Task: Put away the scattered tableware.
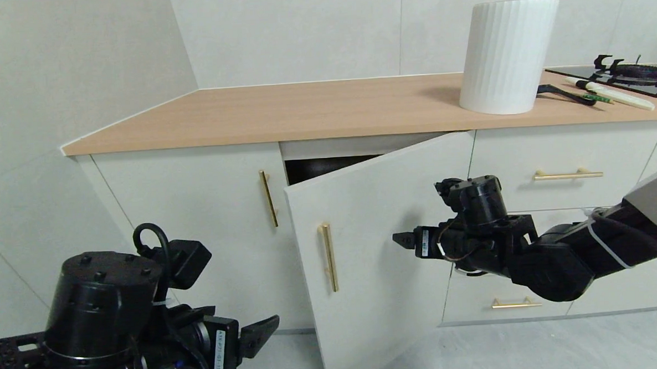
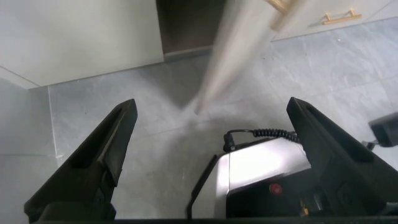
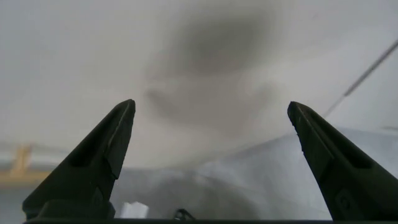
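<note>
The tableware (image 1: 607, 93) lies loose at the far right of the tabletop (image 1: 303, 111). There is a black utensil (image 1: 565, 92) and a white-handled one (image 1: 618, 96), with something small and green between them. They sit just beside the stove grate (image 1: 637, 72). The black one's end is close to the foot of a tall white ribbed container (image 1: 506, 57); whether they touch I cannot tell. From how they lie, none has been gathered yet.

Below the tabletop, a cabinet door (image 1: 375, 249) stands swung partly out. Its brass handle (image 1: 328, 256) is on the free edge and a dark gap (image 1: 328, 167) shows above the door. The door is probably being closed.

The right hand (image 1: 411, 242) is in front of the door's outer face, right of the handle, with its fingers spread and grasping nothing. That placement suits pushing or steadying the panel rather than pulling the handle. The left hand (image 1: 260, 331) hangs low at the near left over the floor. It is likewise released and empty, and likely kept there clear of the door's swing.
</note>
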